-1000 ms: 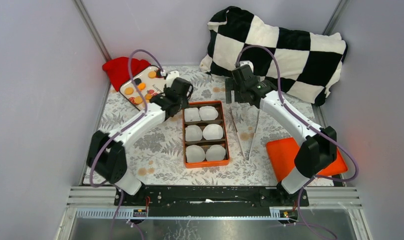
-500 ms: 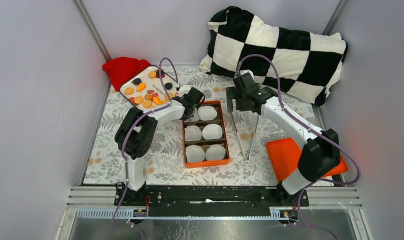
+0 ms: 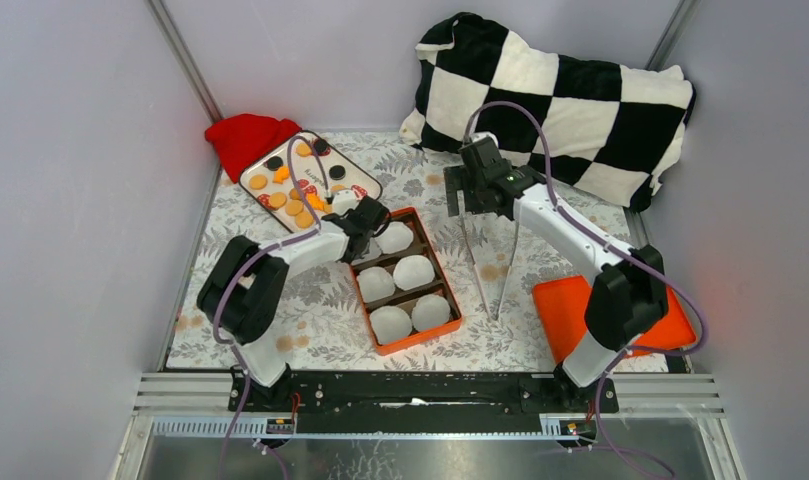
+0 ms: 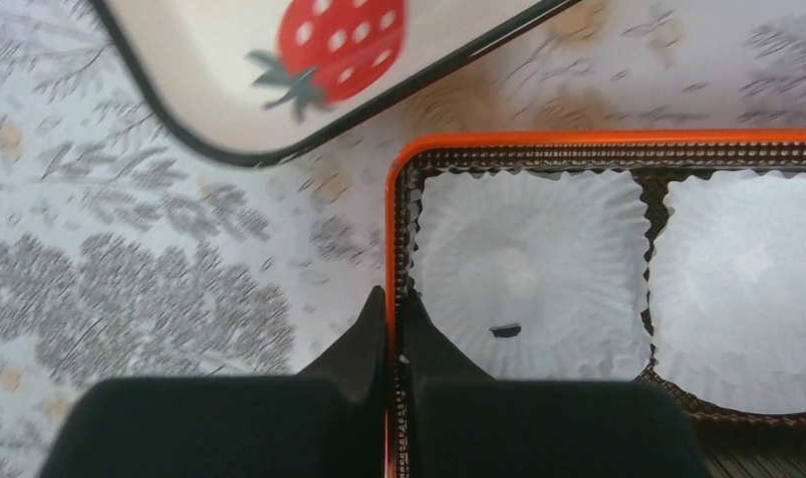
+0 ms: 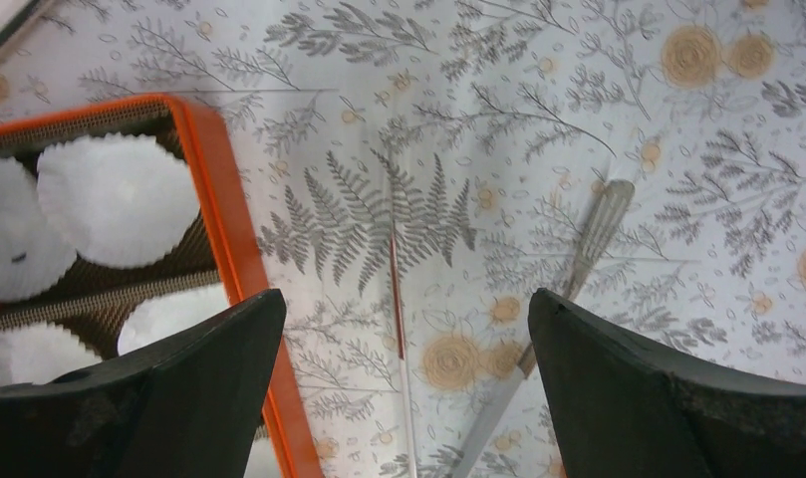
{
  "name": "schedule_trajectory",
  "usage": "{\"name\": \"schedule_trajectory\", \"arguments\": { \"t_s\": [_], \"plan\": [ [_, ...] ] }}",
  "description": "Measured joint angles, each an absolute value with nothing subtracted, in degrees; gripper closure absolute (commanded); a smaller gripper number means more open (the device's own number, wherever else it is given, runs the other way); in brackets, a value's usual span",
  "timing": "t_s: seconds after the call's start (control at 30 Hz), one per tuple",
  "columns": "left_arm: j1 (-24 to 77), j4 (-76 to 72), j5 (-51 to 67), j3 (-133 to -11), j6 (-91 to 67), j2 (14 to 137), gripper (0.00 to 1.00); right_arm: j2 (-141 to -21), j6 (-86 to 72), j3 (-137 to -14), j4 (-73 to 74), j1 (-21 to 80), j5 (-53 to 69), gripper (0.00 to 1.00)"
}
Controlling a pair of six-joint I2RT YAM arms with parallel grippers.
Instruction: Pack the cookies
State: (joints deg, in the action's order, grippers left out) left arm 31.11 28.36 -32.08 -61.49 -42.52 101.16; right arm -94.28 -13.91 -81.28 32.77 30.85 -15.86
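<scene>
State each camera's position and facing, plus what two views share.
Top external: above and behind, facing down; left arm and right arm show.
Left wrist: looks down at the orange box; the shut left claw grips its wall.
Right wrist: looks down at the tongs; the open right claw shows.
Shared: both wrist views show the paper cups.

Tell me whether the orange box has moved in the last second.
Yes. The orange box twisted, its far end swinging left, away from the tongs.
</scene>
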Motion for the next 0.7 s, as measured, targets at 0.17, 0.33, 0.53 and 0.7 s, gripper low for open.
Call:
{"name": "schedule_trajectory", "arguments": {
  "t_s": [0.17,0.33,0.53,0.7],
  "plan": [
    [31.11,31.48,-33.36,-55.90,-45.54,95.94,0.99,-100.71,-13.76,-87.66,31.88,30.85,-13.10,0.00],
    [31.11,36.42,-36.71,-54.85,-48.42,93.65,0.91,-110.54,-13.76,-98.32,31.18,30.85,-7.57,0.00],
    [29.74,40.07,-39.05,-53.41,-51.62,93.14,0.91,-123.04,-13.80,-111.33,31.11,31.09,-2.11,0.11],
    [28.34,39.83,-38.92,-51.31,-53.04,92.53,0.92,-133.34,-13.91,-121.23,31.48,32.12,0.73,0.38]
  ]
}}
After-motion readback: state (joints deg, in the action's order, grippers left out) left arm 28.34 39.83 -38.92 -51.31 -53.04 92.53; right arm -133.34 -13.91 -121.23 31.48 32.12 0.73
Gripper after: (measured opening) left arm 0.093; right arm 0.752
